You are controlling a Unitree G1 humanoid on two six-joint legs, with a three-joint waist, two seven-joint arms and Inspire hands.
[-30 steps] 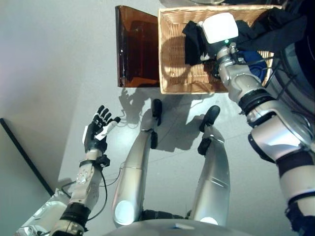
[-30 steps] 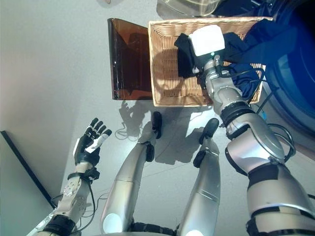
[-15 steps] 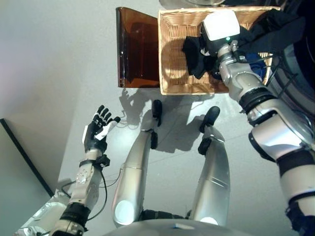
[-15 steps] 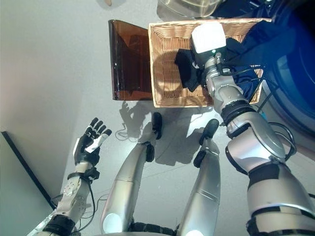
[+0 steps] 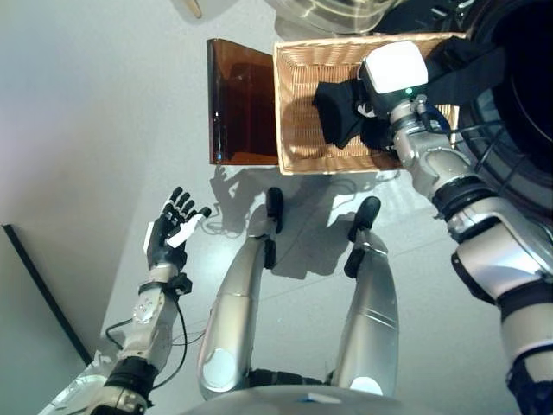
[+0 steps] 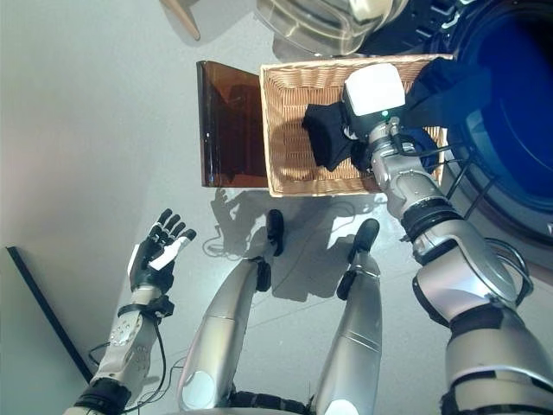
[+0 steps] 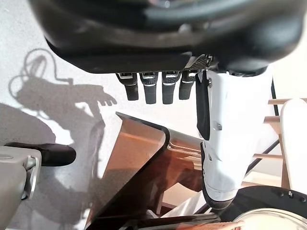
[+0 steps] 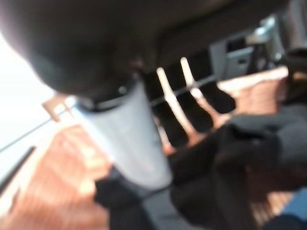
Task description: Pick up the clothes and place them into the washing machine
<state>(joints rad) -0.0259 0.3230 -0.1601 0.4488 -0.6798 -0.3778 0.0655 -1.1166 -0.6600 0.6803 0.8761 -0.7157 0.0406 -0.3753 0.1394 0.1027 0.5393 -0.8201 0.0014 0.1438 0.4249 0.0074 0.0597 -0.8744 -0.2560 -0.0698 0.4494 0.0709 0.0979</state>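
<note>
A wicker basket [image 5: 287, 104] stands on the floor ahead of me. My right hand [image 5: 367, 111] reaches into it from the right, partly hidden under the white wrist camera box, and is shut on a bunched black garment [image 5: 335, 108]. The right wrist view shows the white-covered thumb [image 8: 127, 139] pressed on that black garment [image 8: 225, 163]. More dark cloth [image 5: 458, 73] drapes over the basket's right rim, and a blue piece [image 6: 423, 143] lies by the wrist. The washing machine's dark drum opening [image 6: 510, 112] is at the right. My left hand [image 5: 168, 235] hangs open at the lower left, holding nothing.
A brown translucent panel [image 5: 242, 104] stands against the basket's left side. A shiny rounded lid or bowl [image 6: 320, 22] sits just beyond the basket. A dark strip [image 5: 43, 294] runs along the wall's foot at the lower left. Grey floor spreads to the left.
The whole view has shifted a little. My right hand has drawn the black garment up into a bunch and moved slightly right inside the basket. The left hand has stayed put.
</note>
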